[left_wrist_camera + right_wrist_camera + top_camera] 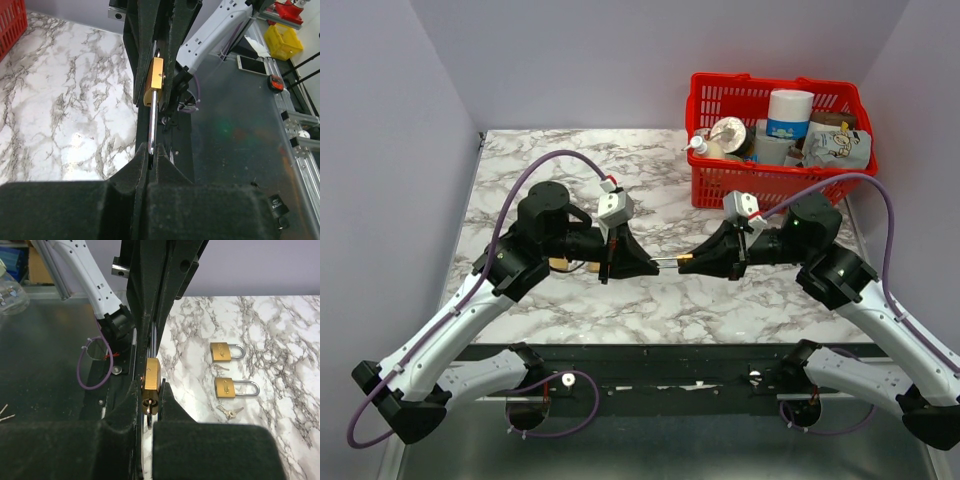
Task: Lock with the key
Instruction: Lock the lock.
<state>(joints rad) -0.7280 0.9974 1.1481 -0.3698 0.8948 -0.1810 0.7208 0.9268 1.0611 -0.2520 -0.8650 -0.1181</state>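
Mid-frame, the right gripper (151,392) clamps the brass padlock (151,380) by its body. The left gripper (151,152) is closed on its silver shackle (151,127). Two spare padlocks (226,351) lie left.

Robot lab: aluminium framing (305,165), parts bins (284,41)

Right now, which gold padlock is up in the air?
The padlock gripped between the right claw and the left claw. In the right wrist view, the upper padlock and the lower padlock lie flat on the table, untouched.
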